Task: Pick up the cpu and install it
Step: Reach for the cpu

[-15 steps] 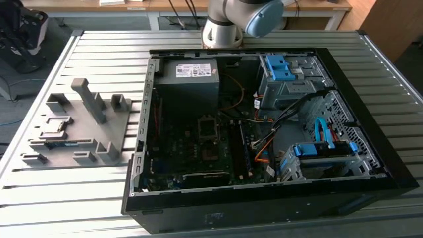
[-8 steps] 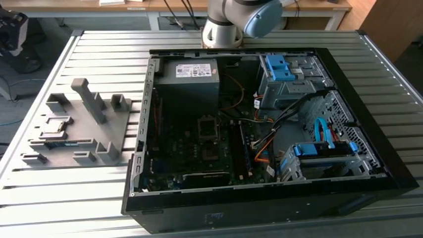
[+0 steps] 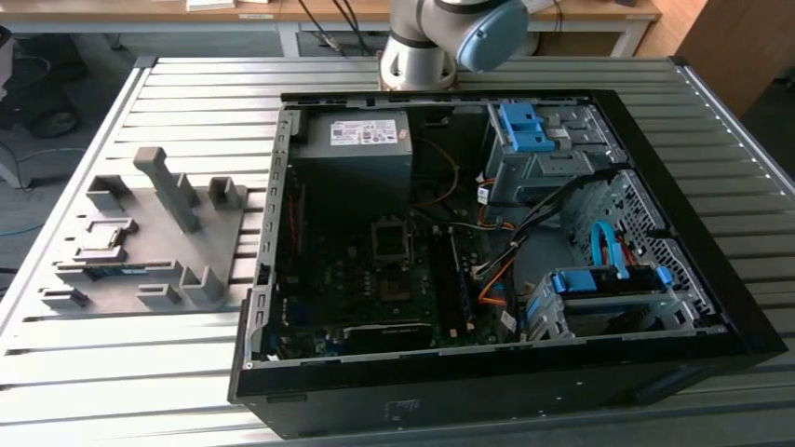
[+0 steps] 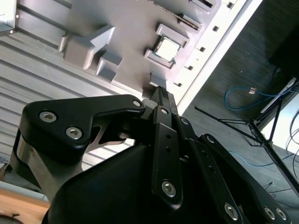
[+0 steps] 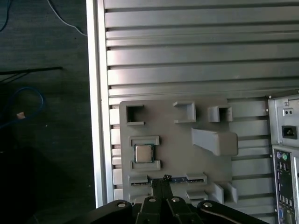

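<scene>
The cpu (image 5: 144,153) is a small square chip with a pale metal top. It lies flat in a framed nest on the grey fixture plate (image 5: 177,126), which sits at the exterior view's left (image 3: 174,251). The chip also shows in the exterior view (image 3: 106,236) and in the second wrist view (image 4: 167,49). My gripper (image 5: 161,180) hangs well above the plate, its black fingers pressed together with nothing between them. Its tips (image 4: 159,91) sit a short way off the cpu, over the plate's edge slot. The dark motherboard socket (image 3: 389,240) lies inside the open case.
The open computer case (image 3: 695,307) takes up the middle and right of the slatted table (image 3: 186,93), with a grey power-supply box (image 3: 360,149) and blue drive brackets (image 3: 528,126). A thin memory stick (image 5: 180,178) rests in the plate. The arm's base (image 3: 429,37) stands behind the case.
</scene>
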Controlling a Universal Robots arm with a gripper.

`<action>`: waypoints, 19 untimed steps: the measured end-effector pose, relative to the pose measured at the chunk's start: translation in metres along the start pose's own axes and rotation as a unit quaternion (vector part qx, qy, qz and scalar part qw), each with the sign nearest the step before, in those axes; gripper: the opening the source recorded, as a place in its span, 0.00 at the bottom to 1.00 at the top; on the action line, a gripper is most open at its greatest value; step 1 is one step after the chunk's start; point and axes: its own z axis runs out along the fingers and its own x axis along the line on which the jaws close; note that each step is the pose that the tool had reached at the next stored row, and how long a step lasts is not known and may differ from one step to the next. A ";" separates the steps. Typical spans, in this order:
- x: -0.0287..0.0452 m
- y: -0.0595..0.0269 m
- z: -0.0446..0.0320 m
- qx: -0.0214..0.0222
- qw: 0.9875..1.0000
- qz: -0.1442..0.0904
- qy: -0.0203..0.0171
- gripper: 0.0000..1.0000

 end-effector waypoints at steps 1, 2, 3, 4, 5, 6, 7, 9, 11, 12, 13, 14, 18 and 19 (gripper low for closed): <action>0.0029 -0.0002 0.0000 0.000 1.000 0.000 0.000 0.10; 0.0057 -0.0004 -0.0002 0.000 1.000 0.000 0.000 0.10; 0.0074 -0.0005 -0.0002 0.000 1.000 0.000 0.000 0.10; 0.0078 -0.0006 -0.0002 0.000 1.000 0.000 0.000 0.10; 0.0078 -0.0006 -0.0002 0.000 1.000 0.000 0.000 0.10; 0.0078 -0.0006 -0.0002 0.000 1.000 0.000 0.000 0.10; 0.0078 -0.0006 -0.0002 0.000 1.000 0.000 0.000 0.10; 0.0079 -0.0006 -0.0003 0.000 1.000 0.000 0.000 0.10; 0.0081 -0.0006 -0.0002 0.000 1.000 0.000 0.000 0.10; 0.0083 -0.0006 -0.0001 0.000 1.000 0.000 0.000 0.10; 0.0087 -0.0007 0.0001 0.000 1.000 0.000 0.000 0.10; 0.0090 -0.0007 0.0004 0.000 1.000 0.000 0.000 0.10; 0.0097 -0.0009 0.0043 0.000 1.000 0.000 0.000 0.10; 0.0099 -0.0010 0.0061 0.000 1.000 0.000 0.000 0.10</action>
